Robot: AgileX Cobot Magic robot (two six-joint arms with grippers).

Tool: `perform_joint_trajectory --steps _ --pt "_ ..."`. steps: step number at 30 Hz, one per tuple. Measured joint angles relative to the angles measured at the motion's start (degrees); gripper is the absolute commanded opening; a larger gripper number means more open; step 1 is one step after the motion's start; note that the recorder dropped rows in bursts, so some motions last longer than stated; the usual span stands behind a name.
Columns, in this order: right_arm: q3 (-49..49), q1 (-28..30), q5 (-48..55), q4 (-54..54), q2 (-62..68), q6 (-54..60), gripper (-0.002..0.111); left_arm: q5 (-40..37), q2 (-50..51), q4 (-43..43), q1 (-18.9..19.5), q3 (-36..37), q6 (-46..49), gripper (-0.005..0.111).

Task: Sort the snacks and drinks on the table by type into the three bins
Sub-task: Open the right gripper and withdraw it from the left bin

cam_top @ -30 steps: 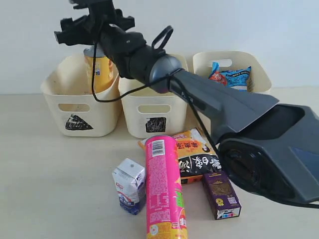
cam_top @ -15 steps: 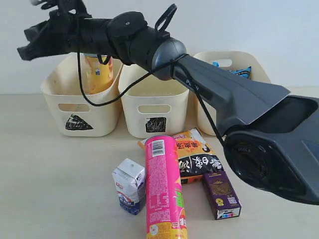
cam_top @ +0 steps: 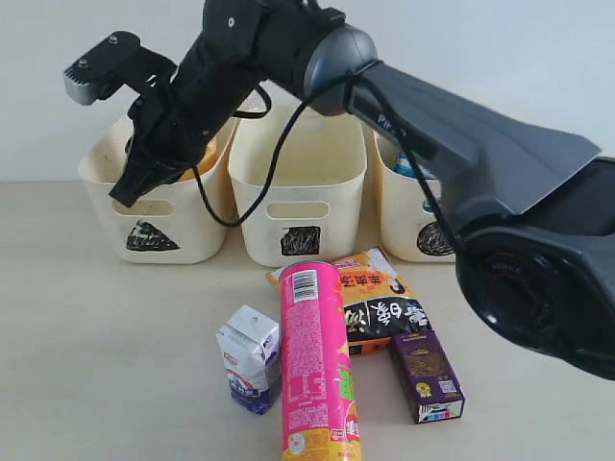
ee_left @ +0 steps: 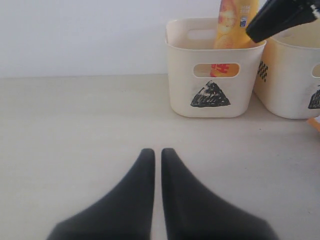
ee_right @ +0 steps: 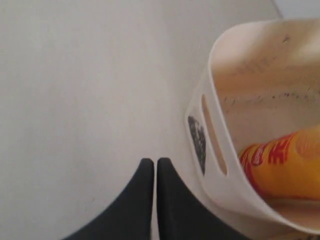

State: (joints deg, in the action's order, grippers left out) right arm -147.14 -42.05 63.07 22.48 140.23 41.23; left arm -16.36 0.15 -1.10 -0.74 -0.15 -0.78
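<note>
Yellow-orange chip tube (ee_left: 231, 20) sits leaning inside the triangle bin (cam_top: 183, 230), at the side nearest the square bin (cam_top: 298, 182); right arm reaches across from the right, over the square bin, wrist bent steeply down; right end effector (cam_top: 125, 192) points at the desk (cam_top: 96, 336) just outside the triangle bin's front wall, fingers clenched on nothing; left end effector (ee_left: 156, 155) sits low over bare desk facing the triangle bin, also clenched, nothing held; open desk left of and in front of that bin; three bins in a row, close side by side; circle bin (cam_top: 413, 216) mostly hidden by the arm, contents unreadable; out on the desk: pink chip tube (cam_top: 317, 365), white-and-blue carton (cam_top: 250, 360) just left of it, orange-black bag (cam_top: 380, 303) flat behind it, dark purple-brown carton (cam_top: 428, 376) flat to its right, near the front edge.
</note>
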Motion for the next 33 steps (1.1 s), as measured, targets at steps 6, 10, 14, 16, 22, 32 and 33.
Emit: perform_joint_trajectory --steps 6,10,14,16,22,32,33 --pt "0.0 0.0 6.1 -5.4 -4.3 -5.3 0.000 0.0 0.0 0.0 0.0 0.0 0.0 0.004" --pt "0.0 0.1 6.5 -10.9 -5.3 -10.4 0.000 0.0 0.0 0.0 0.0 0.0 0.0 0.004" --pt "3.8 0.2 6.5 -12.5 -8.2 -12.3 0.000 0.0 0.0 0.0 0.0 0.0 0.0 0.004" --pt "7.9 0.2 6.6 -13.0 -10.9 -12.3 0.000 0.0 0.0 0.0 0.0 0.0 0.0 0.004" --pt "22.8 0.2 6.7 -14.6 -20.6 -10.0 0.000 0.0 0.0 0.0 0.0 0.0 0.0 0.004" --pt "43.9 8.6 6.8 -7.2 -34.7 -3.2 0.000 0.0 0.0 0.0 0.0 0.0 0.0 0.004" --pt "45.5 10.0 6.8 -5.8 -35.7 -2.5 0.000 0.0 0.0 0.0 0.0 0.0 0.0 0.004"
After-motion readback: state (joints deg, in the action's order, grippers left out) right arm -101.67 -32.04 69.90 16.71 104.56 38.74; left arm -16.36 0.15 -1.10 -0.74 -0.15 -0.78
